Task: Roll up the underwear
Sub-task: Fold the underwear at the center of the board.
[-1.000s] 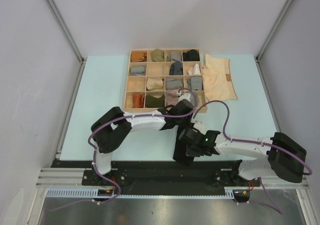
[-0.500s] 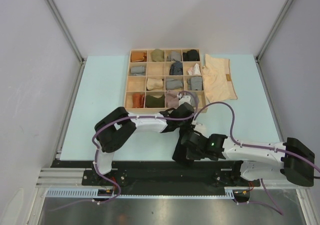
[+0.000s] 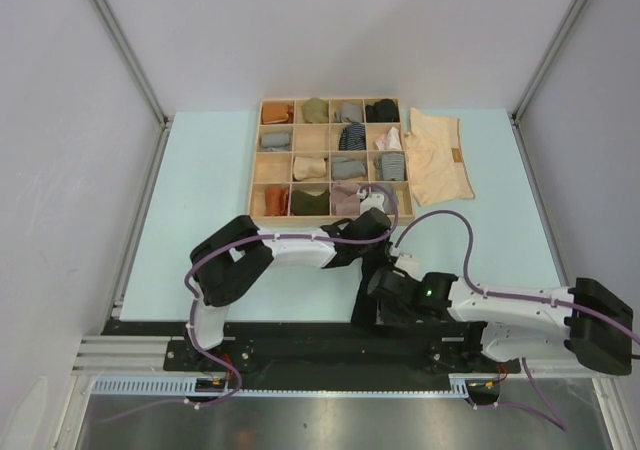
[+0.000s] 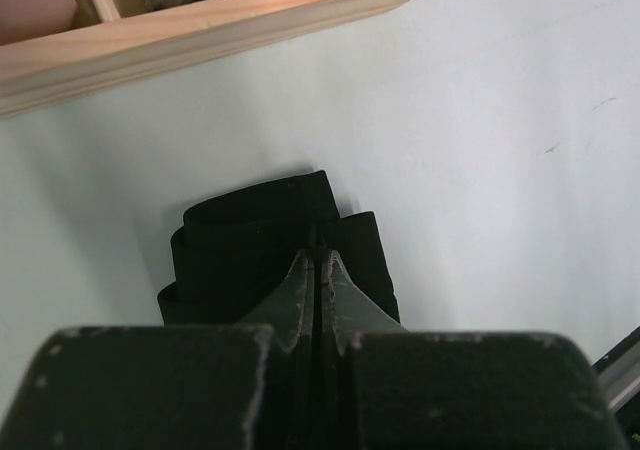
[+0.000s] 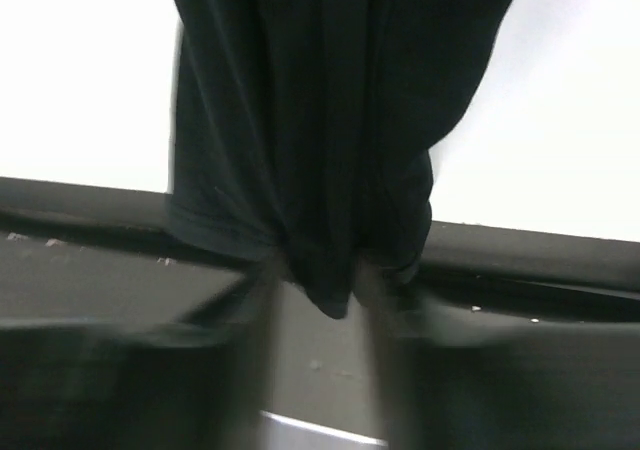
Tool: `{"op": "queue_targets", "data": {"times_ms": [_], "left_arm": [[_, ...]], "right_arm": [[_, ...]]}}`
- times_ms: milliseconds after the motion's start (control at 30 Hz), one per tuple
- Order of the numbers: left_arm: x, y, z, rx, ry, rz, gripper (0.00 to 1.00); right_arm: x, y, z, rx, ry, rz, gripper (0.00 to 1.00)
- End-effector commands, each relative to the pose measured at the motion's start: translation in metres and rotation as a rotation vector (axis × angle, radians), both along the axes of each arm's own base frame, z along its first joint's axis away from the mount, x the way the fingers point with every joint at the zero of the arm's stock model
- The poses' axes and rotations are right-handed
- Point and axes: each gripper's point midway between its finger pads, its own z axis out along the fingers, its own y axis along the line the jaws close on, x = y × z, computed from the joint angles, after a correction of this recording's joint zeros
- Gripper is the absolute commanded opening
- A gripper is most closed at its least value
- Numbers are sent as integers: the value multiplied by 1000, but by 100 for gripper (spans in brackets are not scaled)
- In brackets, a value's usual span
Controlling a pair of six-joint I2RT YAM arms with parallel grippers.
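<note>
The black underwear [image 3: 361, 308] lies folded in a narrow strip on the pale blue table between my two grippers. My left gripper [image 3: 374, 236] is shut, its closed tips resting on the strip's far end [image 4: 250, 242], just in front of the wooden tray. At the near end, my right gripper [image 5: 315, 305] has its blurred fingers [image 5: 252, 305] apart, and the cloth's bunched tip [image 5: 330, 270] hangs loosely between them over the black table edge. The cream underwear [image 3: 440, 155] with its tan label lies flat to the right of the tray.
The wooden tray [image 3: 257, 160] of small compartments holds several rolled cloth bundles, orange, olive, grey, striped and black. Its near wall [image 4: 200, 30] runs just beyond the left gripper. The black base rail [image 3: 300, 355] runs along the table's near edge.
The right gripper's jaws have parted round the black cloth's near end, and that arm has shifted toward the near edge. The left gripper stays shut and has edged slightly right.
</note>
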Motion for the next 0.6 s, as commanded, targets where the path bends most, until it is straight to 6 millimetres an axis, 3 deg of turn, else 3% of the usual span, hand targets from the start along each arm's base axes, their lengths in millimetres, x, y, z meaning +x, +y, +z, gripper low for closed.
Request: {"op": "queue_targets", "data": {"times_ms": [0,100,233,567], "left_arm": [[4,-5,8,-34,-43,15,0],[2,-6,9,-43,-45,6,0],[3,-8,15,-46,-56,3,0],[0,-11,24,-64,-60,-5,0]], "right_arm": [[20,-1,36,136,-65,-62,57],[41,-14,52,169,-126,-78,68],[74,-34,54,164,-155,-137,71],[102,-21,37,160,-156,-98,63]]}}
